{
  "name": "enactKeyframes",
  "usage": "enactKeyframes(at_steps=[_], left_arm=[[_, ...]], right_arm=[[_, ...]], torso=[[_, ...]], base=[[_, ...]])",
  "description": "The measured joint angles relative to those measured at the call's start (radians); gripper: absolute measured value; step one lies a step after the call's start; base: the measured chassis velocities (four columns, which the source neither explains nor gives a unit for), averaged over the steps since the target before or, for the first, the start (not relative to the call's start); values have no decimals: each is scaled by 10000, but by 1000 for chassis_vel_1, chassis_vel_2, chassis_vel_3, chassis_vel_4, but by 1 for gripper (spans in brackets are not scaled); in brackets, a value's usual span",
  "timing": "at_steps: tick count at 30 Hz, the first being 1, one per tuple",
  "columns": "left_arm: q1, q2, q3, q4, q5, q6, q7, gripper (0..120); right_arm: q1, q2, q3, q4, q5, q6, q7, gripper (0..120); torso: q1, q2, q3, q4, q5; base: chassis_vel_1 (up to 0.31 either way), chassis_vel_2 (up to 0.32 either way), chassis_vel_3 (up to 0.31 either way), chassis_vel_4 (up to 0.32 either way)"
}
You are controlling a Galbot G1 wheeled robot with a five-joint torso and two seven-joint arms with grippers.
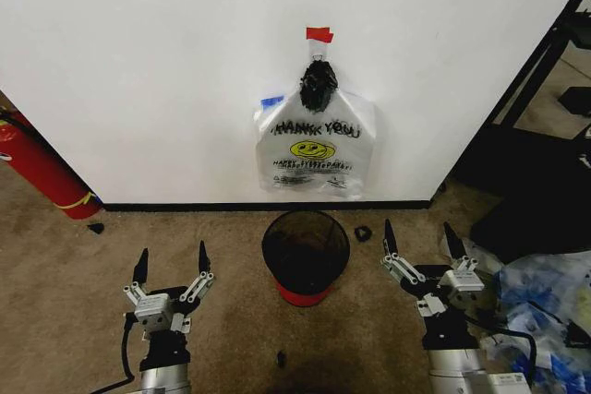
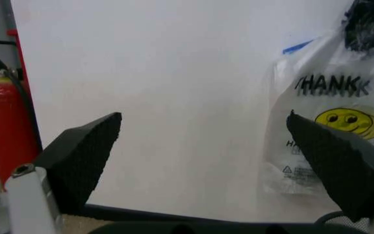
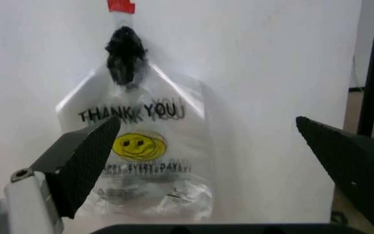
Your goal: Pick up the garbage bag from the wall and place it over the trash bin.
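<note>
The garbage bag (image 1: 316, 152) hangs flat on the white wall (image 1: 138, 71) from a black bunched top under a red tape piece (image 1: 319, 34). It is thin whitish plastic with black "THANK YOU" lettering, a yellow smiley and a blue bit at its upper left. The right wrist view has the bag (image 3: 141, 156) straight ahead; in the left wrist view the bag (image 2: 330, 122) is off to one side. The black mesh trash bin (image 1: 305, 269) with a red base stands on the carpet right below. My left gripper (image 1: 172, 260) and right gripper (image 1: 418, 232) are open and raised, flanking the bin.
A red fire extinguisher (image 1: 37, 168) leans by the wall at the left. A black rack (image 1: 545, 62) stands at the right, with a heap of blue see-through plastic (image 1: 545, 306) on the floor beside my right arm. Small black bits (image 1: 362, 233) lie on the carpet.
</note>
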Motion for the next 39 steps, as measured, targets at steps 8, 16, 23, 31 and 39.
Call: enactKeyframes(at_steps=[8, 16, 23, 31, 39], left_arm=[[82, -46, -25, -273, 66, -14, -29, 100], [175, -86, -2, -634, -210, -18, -49, 100], [213, -74, 43, -668, -217, 87, -122, 100], [234, -54, 35, -694, -62, 149, -133, 100], [250, -106, 47, -606, 81, 90, -133, 100]], right_arm=[[-23, -151, 277, -146, 160, -271, 273, 100], [-116, -366, 732, -380, 523, -61, 200, 100], [-253, -482, 1078, -520, 804, 155, 148, 100], [-414, -493, 1231, -557, 998, 307, 154, 100], [-424, -480, 1186, -555, 983, 330, 154, 100]], torso=[[0, 0, 0, 0, 0], [0, 0, 0, 0, 0], [0, 0, 0, 0, 0], [0, 0, 0, 0, 0], [0, 0, 0, 0, 0]], base=[[0, 0, 0, 0], [0, 0, 0, 0], [0, 0, 0, 0], [0, 0, 0, 0], [0, 0, 0, 0]])
